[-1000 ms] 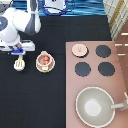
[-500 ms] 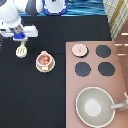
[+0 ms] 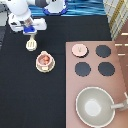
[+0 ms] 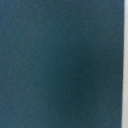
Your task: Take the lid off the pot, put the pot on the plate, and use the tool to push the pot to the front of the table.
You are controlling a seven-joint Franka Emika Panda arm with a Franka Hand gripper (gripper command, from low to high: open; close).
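Observation:
My gripper [image 3: 31, 31] is near the exterior view's top left, shut on the handle of the cream-white tool [image 3: 31, 44], whose slotted blade hangs just below the hand. The pale-pink pot [image 3: 44, 59], uncovered with reddish contents, sits on the beige plate [image 3: 44, 68] on the black table [image 3: 30, 95], a little below and to the right of the blade, apart from it. The pale-pink lid [image 3: 78, 49] lies on the stove panel, on its upper left burner spot. The wrist view shows only dark table surface [image 4: 55, 65] and a pale strip along its right edge.
The pinkish-brown stove panel [image 3: 120, 70] fills the exterior view's right side, with three black burners [image 3: 103, 51] showing. A large grey sink [image 3: 95, 106] with a tap rests at its bottom. A blue-and-white object [image 3: 55, 7] lies at the top edge.
The gripper has carried the tool toward the exterior view's top and right, from left of the pot to its upper left. Pot, plate and lid have stayed put.

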